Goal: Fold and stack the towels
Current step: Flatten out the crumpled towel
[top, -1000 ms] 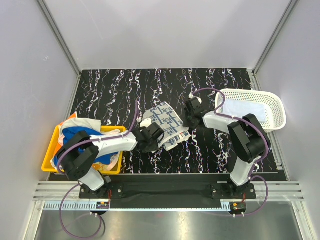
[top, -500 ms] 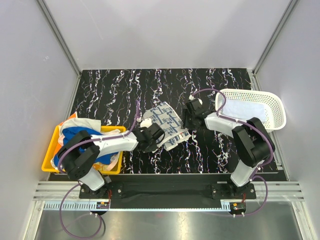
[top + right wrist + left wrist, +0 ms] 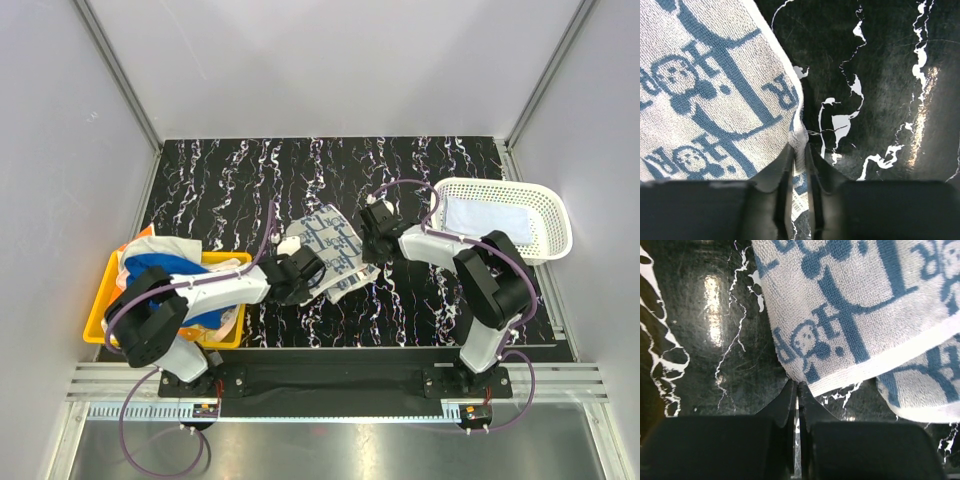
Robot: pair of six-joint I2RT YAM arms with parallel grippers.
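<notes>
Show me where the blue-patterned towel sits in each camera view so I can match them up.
Top external: the towel lies crumpled at mid-table.
Left wrist: the towel fills the upper right, its corner at the tips of the left claw.
Right wrist: the towel fills the upper left, its edge pinched in the right claw.
Shared landmark: the black marbled table, seen beside the towel in all three.

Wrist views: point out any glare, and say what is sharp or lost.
Left wrist: a bright glare patch on the glossy black marbled tabletop at upper left; the white terry towel with blue pattern is sharp; the left fingers are dark, with little detail. Right wrist: a glare streak down the tabletop's right side; towel weave crisp; the right fingers equally dark.
</notes>
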